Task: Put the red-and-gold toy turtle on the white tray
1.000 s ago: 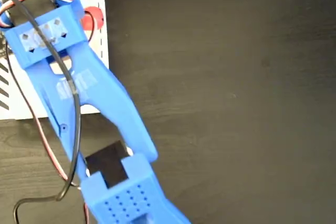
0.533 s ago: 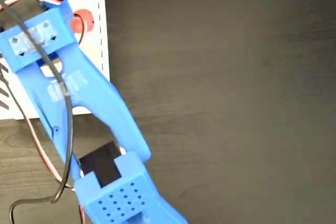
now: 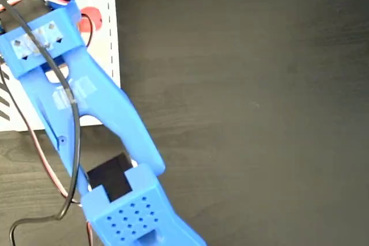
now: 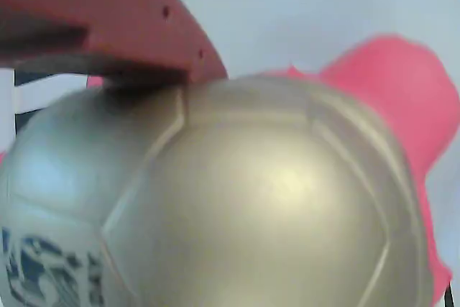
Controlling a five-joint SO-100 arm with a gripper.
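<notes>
Gold shell fills the wrist view: the turtle sits tight under the camera, a red finger touching its upper left side, a pink limb or head at the upper right, part of a dark code mark at the lower left. In the fixed view only a red patch of the turtle shows beside the blue arm, over the tray near its right edge, toward the top right corner. The gripper appears to hold the turtle, judged from the finger's contact; the second finger is out of sight, so the width of the jaws cannot be told. Whether the turtle rests on the tray or hangs just above it cannot be told either. The step in hand looks like the set-down: it would be done well by lowering until the feet bear on the white surface, opening slowly, then lifting straight up so the toy is not dragged toward the edge. The arm hides most of the tray, which is also cut off at the picture's left and top edges. The dark tabletop to the right is bare.
</notes>
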